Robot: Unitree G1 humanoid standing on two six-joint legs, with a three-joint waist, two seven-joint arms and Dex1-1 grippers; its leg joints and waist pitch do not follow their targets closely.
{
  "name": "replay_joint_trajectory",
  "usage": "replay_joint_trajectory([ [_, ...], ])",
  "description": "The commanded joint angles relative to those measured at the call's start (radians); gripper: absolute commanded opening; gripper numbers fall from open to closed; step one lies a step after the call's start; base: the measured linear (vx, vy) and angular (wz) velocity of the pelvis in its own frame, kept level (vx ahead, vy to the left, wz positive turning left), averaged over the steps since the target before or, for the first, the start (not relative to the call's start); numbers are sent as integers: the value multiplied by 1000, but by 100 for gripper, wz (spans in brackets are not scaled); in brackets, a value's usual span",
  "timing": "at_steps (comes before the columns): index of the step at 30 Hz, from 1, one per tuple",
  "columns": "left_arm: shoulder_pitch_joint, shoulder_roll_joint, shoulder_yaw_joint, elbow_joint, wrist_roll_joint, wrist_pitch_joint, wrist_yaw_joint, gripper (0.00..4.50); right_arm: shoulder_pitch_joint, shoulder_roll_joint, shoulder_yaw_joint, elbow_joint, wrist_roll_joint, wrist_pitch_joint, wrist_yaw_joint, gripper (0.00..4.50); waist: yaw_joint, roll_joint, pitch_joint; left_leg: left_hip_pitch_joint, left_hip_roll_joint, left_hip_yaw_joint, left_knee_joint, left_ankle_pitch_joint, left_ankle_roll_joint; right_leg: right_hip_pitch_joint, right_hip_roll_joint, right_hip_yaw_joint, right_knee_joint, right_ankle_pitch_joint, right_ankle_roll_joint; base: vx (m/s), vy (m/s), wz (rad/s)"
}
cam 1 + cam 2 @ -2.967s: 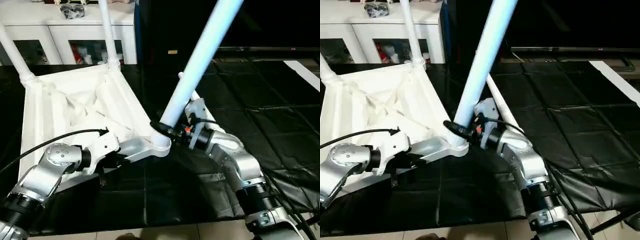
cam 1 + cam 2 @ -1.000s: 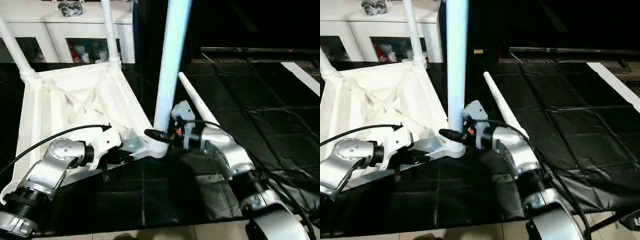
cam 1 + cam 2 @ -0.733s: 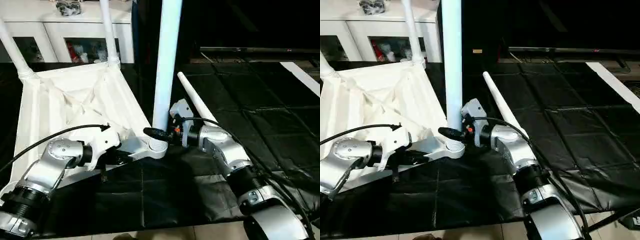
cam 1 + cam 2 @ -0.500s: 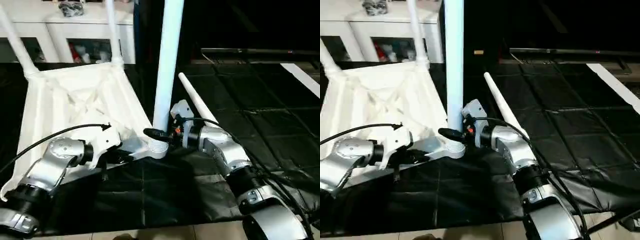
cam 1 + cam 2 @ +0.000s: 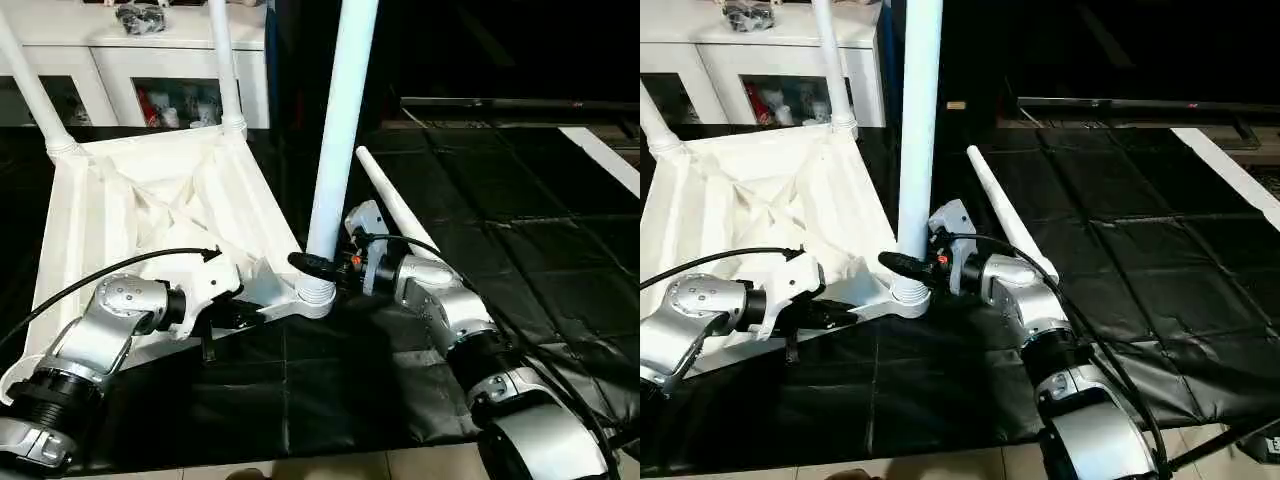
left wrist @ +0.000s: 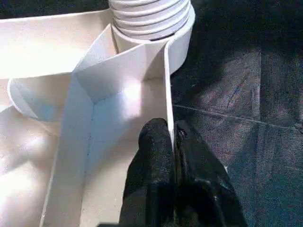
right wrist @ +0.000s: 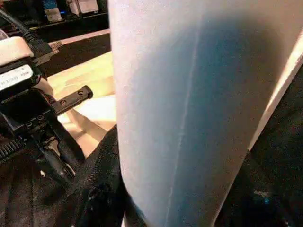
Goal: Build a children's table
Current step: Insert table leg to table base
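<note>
White plastic tabletop (image 5: 150,215): two legs seated, I'm seating a third tube leg (image 5: 335,150) with right fingers (image 5: 320,268) clamping it, left fingers (image 6: 163,142) pinching the rim; the fourth leg (image 5: 400,215) is lying loose.

white glass-door cabinet (image 5: 130,70) behind black table cover (image 5: 520,230).

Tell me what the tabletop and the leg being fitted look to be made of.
Tabletop: likely moulded white plastic, with thin stiffening ribs underneath and a dull sheen.
Leg: likely matching white plastic tube, smooth and slightly glossy, with moulded thread rings at the socket and a faint seam along its length.
</note>
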State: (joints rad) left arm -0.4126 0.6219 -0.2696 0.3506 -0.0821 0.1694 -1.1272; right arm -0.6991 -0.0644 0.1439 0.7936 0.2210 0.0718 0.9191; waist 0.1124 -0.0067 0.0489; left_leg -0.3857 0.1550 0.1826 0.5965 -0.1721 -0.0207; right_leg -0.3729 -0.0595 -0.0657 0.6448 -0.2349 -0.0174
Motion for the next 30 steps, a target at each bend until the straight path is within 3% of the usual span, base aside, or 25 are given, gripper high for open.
replay_joint_trajectory([
  [1,-5,-11,-18,-16,2,-8,-22,0,11,-1,8,51,-39,9,-6,190,-5,14,-47,36,94,-44,-96,-384,-76,6,-118,71,-95,-290,-200,0,0,0],
  [6,-17,-23,-5,-12,11,18,15,0,15,0,-11,68,-20,-2,2,190,-4,16,-46,37,94,-44,-97,-398,-78,4,-118,72,-96,-293,-204,0,0,0],
  [8,-27,-43,12,-13,-2,51,39,0,25,6,-47,79,11,-9,-10,190,-3,31,-45,41,95,-47,-96,-424,-90,0,-119,73,-98,-307,-203,0,0,0],
  [10,-33,-62,27,-13,-17,76,60,0,42,13,-81,84,41,-19,-20,190,-2,27,-43,44,95,-46,-96,-451,-94,-3,-120,75,-104,-323,-203,0,0,0],
  [11,-37,-69,32,-10,-20,81,69,0,54,15,-93,89,49,-28,-25,190,1,34,-45,43,95,-49,-96,-452,-95,1,-121,74,-102,-324,-201,0,0,0],
  [13,-39,-73,34,-7,-21,83,74,0,64,14,-96,91,50,-36,-28,190,-1,29,-47,37,95,-48,-98,-426,-87,6,-120,72,-100,-296,-205,0,0,0],
  [14,-41,-76,36,-4,-21,84,79,0,75,14,-101,94,51,-46,-29,190,1,34,-47,35,95,-49,-97,-417,-84,6,-121,72,-99,-284,-208,0,0,0],
  [16,-49,-85,43,7,-17,84,100,0,108,15,-118,88,62,-59,-33,190,2,34,-47,36,94,-45,-96,-401,-74,6,-119,72,-100,-264,-213,0,0,0],
  [17,-54,-88,46,15,-16,80,108,0,127,15,-122,80,65,-65,-29,190,5,44,-49,34,94,-47,-94,-387,-68,9,-121,72,-97,-246,-217,0,0,0],
  [18,-60,-93,52,23,-13,80,118,0,151,13,-124,70,65,-77,-22,190,4,40,-47,34,94,-44,-96,-386,-64,9,-117,71,-101,-244,-214,0,0,0],
  [20,-68,-99,61,36,-3,73,133,0,196,3,-114,47,48,-114,-8,190,11,40,-48,34,94,-43,-96,-376,-55,11,-118,70,-101,-237,-211,0,0,0],
  [25,-75,-99,70,52,9,63,154,0,261,-36,-46,15,-37,-217,2,190,22,42,-45,38,96,-47,-97,-403,-57,6,-125,73,-114,-357,-183,0,0,0],
  [30,-69,-90,65,47,20,59,150,0,264,-60,7,12,-90,-230,23,190,22,40,-45,37,98,-46,-102,-390,-51,6,-118,72,-111,-320,-184,0,0,0],
])
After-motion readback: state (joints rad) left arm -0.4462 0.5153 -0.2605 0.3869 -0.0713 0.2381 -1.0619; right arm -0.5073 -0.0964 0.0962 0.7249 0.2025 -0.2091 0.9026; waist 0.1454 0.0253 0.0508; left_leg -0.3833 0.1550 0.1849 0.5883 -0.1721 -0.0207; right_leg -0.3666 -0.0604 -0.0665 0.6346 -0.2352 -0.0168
